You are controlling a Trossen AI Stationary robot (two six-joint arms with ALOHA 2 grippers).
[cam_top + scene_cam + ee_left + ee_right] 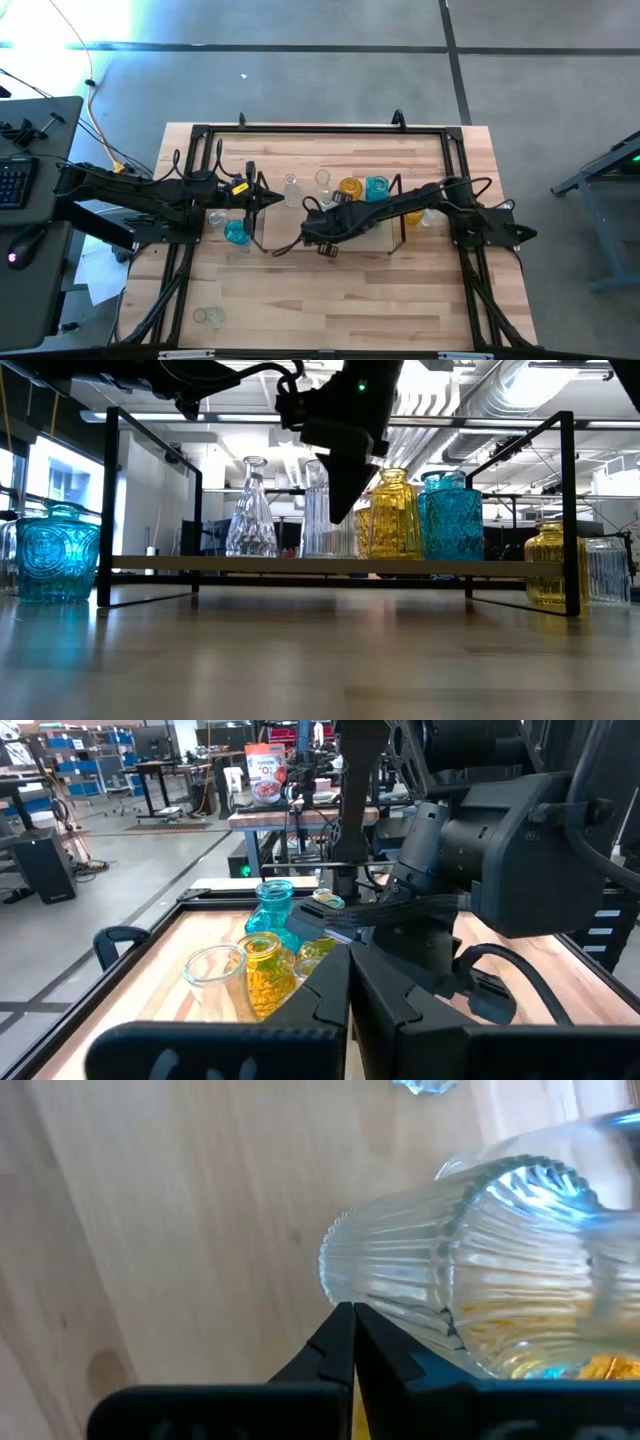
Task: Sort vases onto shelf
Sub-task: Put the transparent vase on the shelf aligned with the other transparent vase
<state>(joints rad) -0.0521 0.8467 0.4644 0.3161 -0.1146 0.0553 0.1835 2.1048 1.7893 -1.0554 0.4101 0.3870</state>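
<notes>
So the right gripper (322, 243) sits over the near-middle of the shelf (300, 565), just in front of the row of vases, and its fingers are pinched fully together with nothing between them, so as far as I can tell it's empty. In its wrist view a ribbed clear vase (470, 1270) sits right past the fingertips, apparently touching or nearly so, but not gripped. That vase reads as upright: the camera looks steeply down at it, so its long axis runs vertical with the mouth pointing up, same as the others in the low view. On the shelf there's a faceted clear vase (250, 510), a tall clear one (316, 510) partly hidden behind the arm, an amber vase (394, 512) and a turquoise vase (449, 512), all standing necks up in a tidy line, which makes sense since they're bulbous and would roll if laid down. Grouping looks colour-ish, clear ones together, then amber, then blue. Still off the shelf: a turquoise vase (236, 232) by the left end, an amber one (555, 565) past the right end, and a clear vase (208, 316) near the front left of the table. The left gripper (270, 199) hangs by the shelf's left end, also clamped shut and empty.
</notes>
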